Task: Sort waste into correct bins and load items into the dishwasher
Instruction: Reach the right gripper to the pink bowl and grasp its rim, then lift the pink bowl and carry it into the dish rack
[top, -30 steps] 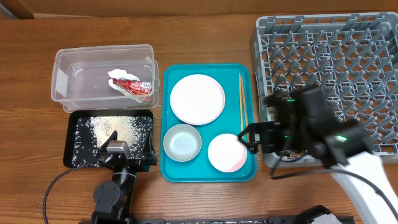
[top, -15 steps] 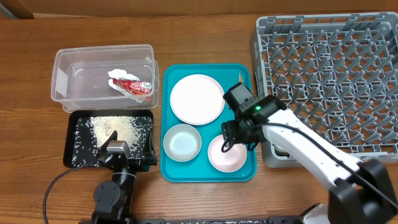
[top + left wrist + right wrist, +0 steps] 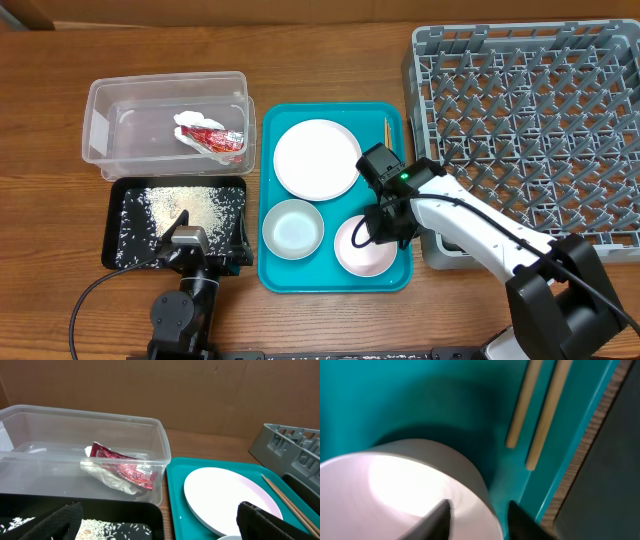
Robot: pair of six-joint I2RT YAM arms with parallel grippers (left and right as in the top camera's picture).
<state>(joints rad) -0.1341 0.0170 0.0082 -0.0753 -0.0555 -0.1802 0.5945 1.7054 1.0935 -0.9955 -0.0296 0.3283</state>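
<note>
My right gripper (image 3: 385, 225) (image 3: 479, 505) is closing over the wall of the pinkish-white bowl (image 3: 362, 252) (image 3: 395, 485), one finger inside, one outside. The bowl stands on the teal tray (image 3: 335, 282). The wooden chopsticks (image 3: 388, 135) (image 3: 545, 410) lie just beyond it, along the tray's right side. A white plate (image 3: 317, 159) (image 3: 225, 495) and a white bowl (image 3: 293, 228) share the tray. In the clear tub (image 3: 165, 85) lies the red-and-white wrapper (image 3: 212, 136) (image 3: 125, 467). Rice grains (image 3: 185, 208) cover the black tray (image 3: 113, 225). My left gripper (image 3: 205, 245) (image 3: 162, 522) rests open at that tray's near edge.
The grey dish rack (image 3: 530, 120) (image 3: 290, 445) fills the right side, its left wall close beside the teal tray and my right arm. Bare wooden table lies behind the tub and in front of the trays.
My right arm came down on the pinkish-white bowl, its jaws narrowing around the wall. The left arm stayed still.
</note>
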